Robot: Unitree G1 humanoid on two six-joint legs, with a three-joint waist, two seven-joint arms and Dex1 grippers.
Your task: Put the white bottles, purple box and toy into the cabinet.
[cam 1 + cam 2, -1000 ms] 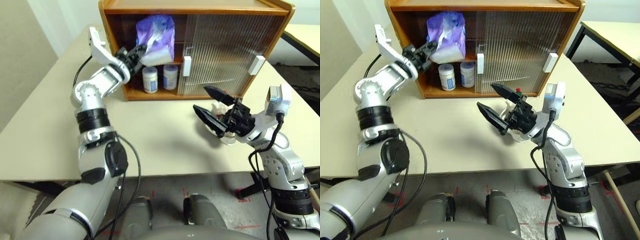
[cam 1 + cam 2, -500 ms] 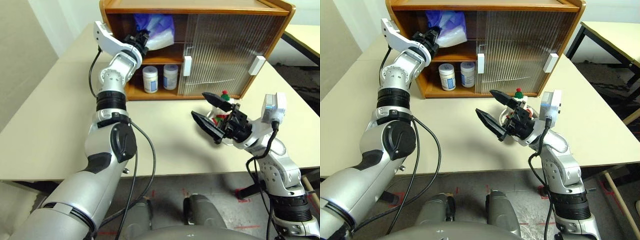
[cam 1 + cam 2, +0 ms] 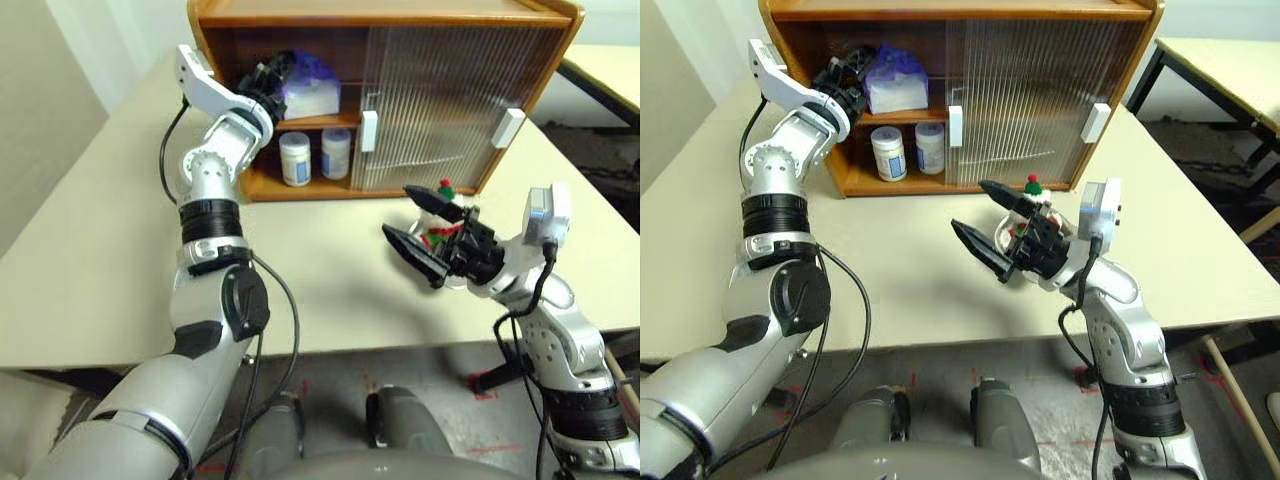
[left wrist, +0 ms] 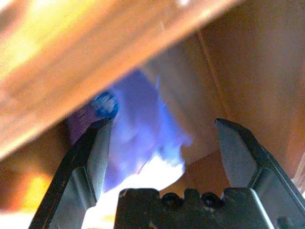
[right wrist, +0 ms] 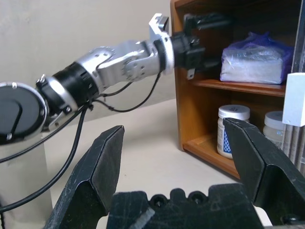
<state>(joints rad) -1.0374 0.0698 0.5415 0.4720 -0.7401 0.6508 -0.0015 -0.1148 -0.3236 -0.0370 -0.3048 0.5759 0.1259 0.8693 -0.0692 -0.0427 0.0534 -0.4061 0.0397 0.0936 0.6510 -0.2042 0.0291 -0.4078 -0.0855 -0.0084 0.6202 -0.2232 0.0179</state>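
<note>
The left gripper (image 5: pixel 200 36) stood released beside the purple box (image 3: pixel 894 88) on the cabinet's (image 3: pixel 1060 15) upper shelf. The right gripper (image 3: pixel 992 222) hung spread wide, empty, above the table (image 3: pixel 900 270).

light: bright, even | shadows: soft | left wrist view: blurred, warm glare

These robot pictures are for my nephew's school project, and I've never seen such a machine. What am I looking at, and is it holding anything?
It is a two-armed humanoid robot at a table. Two pictures come from cameras in its head, looking down over its arms; the other two come from cameras on its wrists. On the table stands a wooden cabinet. The purple box lies on its upper shelf, with two white bottles below. The left gripper is open at the upper shelf, beside the box, gripping nothing. The right gripper is open too, above the table. Behind it sits the toy, still outside the cabinet.
</note>
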